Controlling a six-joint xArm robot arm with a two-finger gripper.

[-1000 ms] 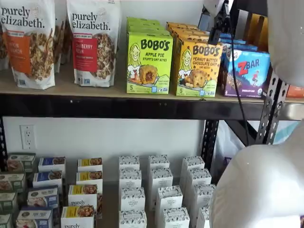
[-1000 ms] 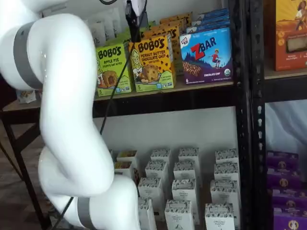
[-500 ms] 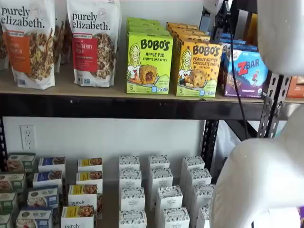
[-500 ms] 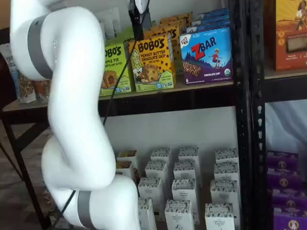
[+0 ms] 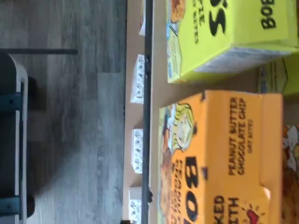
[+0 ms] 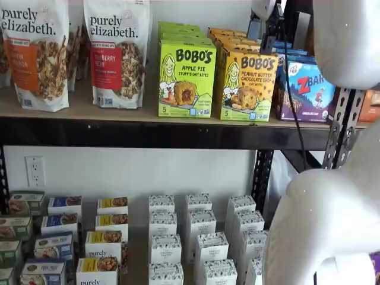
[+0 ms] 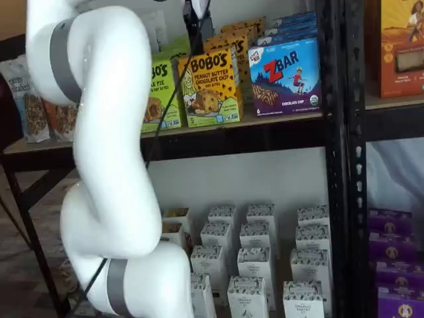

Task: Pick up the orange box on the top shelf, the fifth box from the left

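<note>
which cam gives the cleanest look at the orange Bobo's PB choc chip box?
A shelf view: the orange box faces the camera with its whole front readable, on the top shelf. The other shelf view shows it at an angle, with a black finger and cable at its upper left corner. The wrist view catches only its top and part of the front.

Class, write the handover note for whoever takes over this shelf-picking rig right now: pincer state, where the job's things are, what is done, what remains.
Pincer: above the orange box, holding nothing; the fingers show too poorly in both shelf views to confirm a gap.
Orange box: upright at the front edge of the top shelf, between the lime-green Apple Pie box and the ZBar box. More orange boxes are stacked behind it. The wrist view shows its top panel close below.
Done: the arm has reached the box's column.
Left: lower, close on the front orange box, lift it off the shelf.
</note>
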